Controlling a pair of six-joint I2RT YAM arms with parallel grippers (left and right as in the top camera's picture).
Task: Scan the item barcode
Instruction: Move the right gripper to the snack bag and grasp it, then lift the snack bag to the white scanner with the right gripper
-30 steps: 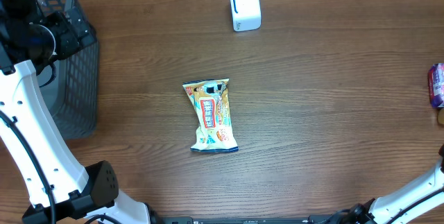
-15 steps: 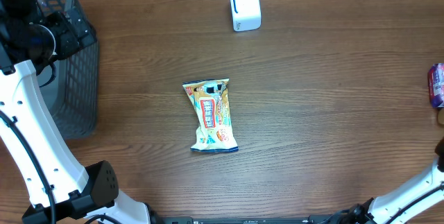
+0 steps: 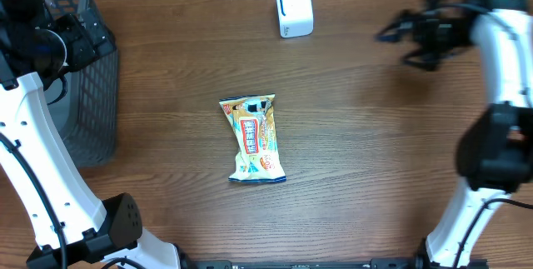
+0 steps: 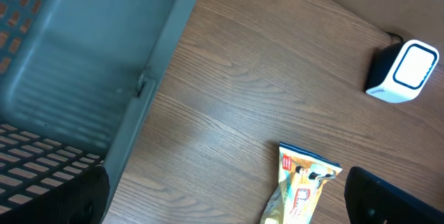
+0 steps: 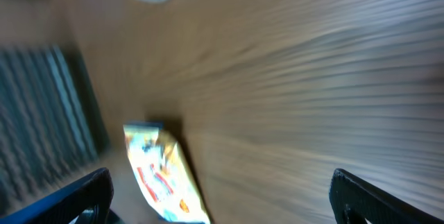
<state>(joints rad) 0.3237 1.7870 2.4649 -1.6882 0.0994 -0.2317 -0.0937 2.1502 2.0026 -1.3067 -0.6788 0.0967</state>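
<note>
A yellow snack packet (image 3: 254, 138) lies flat in the middle of the wooden table, also seen in the left wrist view (image 4: 302, 189) and, blurred, in the right wrist view (image 5: 163, 175). The white scanner (image 3: 293, 8) with a blue ring stands at the back edge (image 4: 404, 71). My left gripper (image 3: 79, 42) hangs open and empty over the basket's rim at the far left (image 4: 225, 203). My right gripper (image 3: 398, 42) is open and empty above the table's back right, to the right of the scanner (image 5: 225, 200).
A dark mesh basket (image 3: 92, 94) stands at the left edge of the table (image 4: 83, 78). The right arm's white links (image 3: 500, 119) run down the right side. The right wrist view is smeared by motion.
The right arm has swung in from beyond the right edge to the back right of the table. A purple item at the right edge no longer shows. The left arm and packet have not moved.
</note>
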